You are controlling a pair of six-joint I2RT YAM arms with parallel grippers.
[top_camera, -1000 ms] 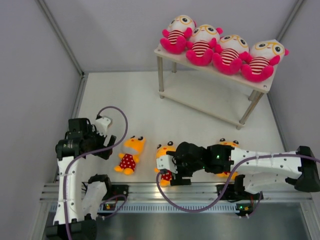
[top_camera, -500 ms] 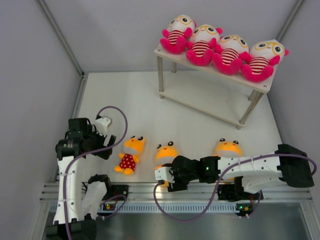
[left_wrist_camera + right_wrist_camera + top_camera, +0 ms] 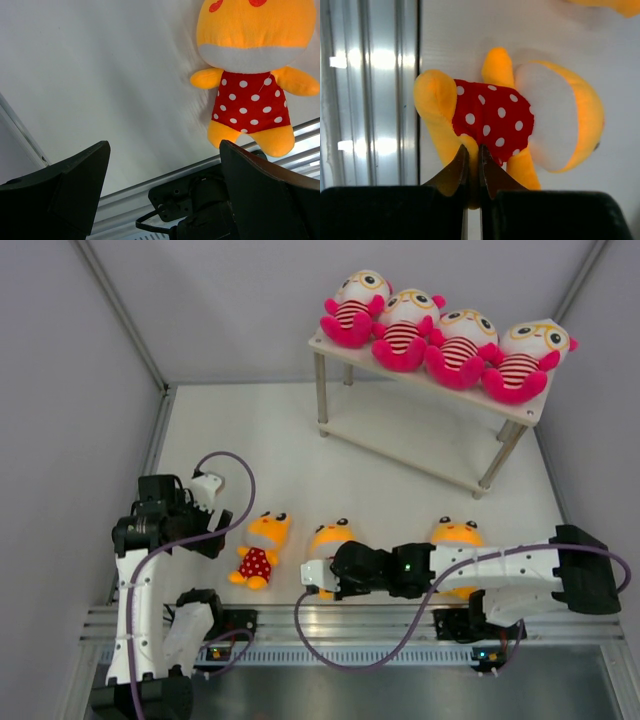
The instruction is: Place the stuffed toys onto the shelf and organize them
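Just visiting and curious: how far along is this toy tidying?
Four pink toys sit on the shelf's top board. The right gripper looks pinched on the middle orange toy's leg. The left orange toy and right orange toy lie on the table; the left gripper hangs open.

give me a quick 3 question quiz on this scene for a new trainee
1. True or false: all four pink toys sit on the top board of the shelf.
2. How many yellow-orange toys lie on the table? A one, B two, C three.
3. Which arm's fingers are spread wide open?

Key
1. True.
2. C.
3. Left: the left fingers are wide apart with nothing between them, while the right fingers are pinched on a leg of the middle yellow-orange toy.
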